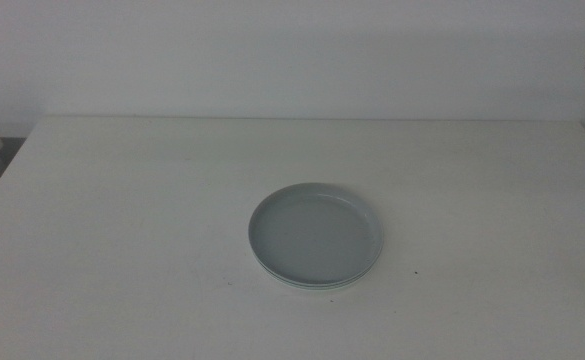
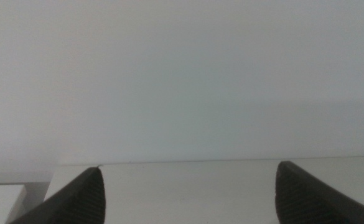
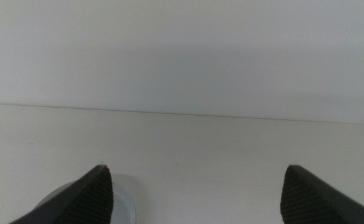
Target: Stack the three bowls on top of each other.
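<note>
Three bowls [image 1: 315, 236] stacked on table [image 1: 122, 220], grey uppermost, nothing inside.

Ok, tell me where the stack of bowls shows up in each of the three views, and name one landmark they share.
Middle view: the stack of bowls sits on the table, just right of centre, grey bowl on top.
Left wrist view: not in it; only the open left gripper, table and wall.
Right wrist view: a sliver of rim beside one jaw of the open right gripper.
Shared landmark: the table's far edge against the wall.
</note>
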Action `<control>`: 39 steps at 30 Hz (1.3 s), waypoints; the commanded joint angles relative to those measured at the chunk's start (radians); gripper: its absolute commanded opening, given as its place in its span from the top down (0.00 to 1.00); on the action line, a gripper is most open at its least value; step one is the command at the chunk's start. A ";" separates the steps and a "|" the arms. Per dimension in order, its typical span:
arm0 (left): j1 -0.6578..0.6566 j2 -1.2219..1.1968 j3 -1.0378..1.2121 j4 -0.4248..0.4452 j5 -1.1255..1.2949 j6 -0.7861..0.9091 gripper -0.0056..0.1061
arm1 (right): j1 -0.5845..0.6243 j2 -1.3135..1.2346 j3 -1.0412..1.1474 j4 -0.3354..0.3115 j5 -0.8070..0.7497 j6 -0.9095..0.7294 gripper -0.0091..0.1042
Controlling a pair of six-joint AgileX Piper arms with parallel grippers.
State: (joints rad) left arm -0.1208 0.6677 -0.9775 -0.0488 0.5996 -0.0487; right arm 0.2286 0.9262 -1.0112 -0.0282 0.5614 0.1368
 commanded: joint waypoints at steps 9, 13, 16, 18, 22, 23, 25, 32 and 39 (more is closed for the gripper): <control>0.000 -0.187 0.282 0.008 -0.213 -0.009 0.11 | -0.020 -0.140 0.162 0.010 -0.215 -0.003 0.11; 0.000 -0.357 0.512 0.008 -0.267 -0.009 0.11 | -0.113 -0.322 0.403 0.064 -0.372 -0.003 0.11; 0.000 -0.482 0.650 0.008 -0.269 -0.009 0.11 | -0.175 -0.488 0.610 0.060 -0.404 -0.003 0.11; 0.000 -0.557 0.716 0.008 -0.272 -0.009 0.11 | -0.196 -0.611 0.736 0.058 -0.404 -0.003 0.11; 0.000 -0.668 0.831 0.008 -0.278 -0.009 0.11 | -0.201 -0.832 0.916 0.053 -0.396 -0.003 0.11; 0.000 -0.668 0.857 0.008 -0.289 -0.009 0.11 | -0.201 -0.881 0.954 0.053 -0.395 -0.003 0.11; 0.000 -0.668 0.898 0.008 -0.330 -0.009 0.11 | -0.201 -0.926 1.011 0.053 -0.380 -0.003 0.11; 0.000 -0.668 0.978 0.005 -0.426 -0.009 0.11 | -0.204 -0.926 1.011 0.015 -0.341 -0.003 0.11; 0.000 -0.668 0.978 0.008 -0.436 -0.009 0.11 | -0.204 -0.926 1.011 0.012 -0.351 -0.003 0.11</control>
State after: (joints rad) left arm -0.1208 0.0035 0.0005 -0.0392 0.1900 -0.0487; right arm 0.0296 0.0042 -0.0039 0.0000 0.2191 0.1368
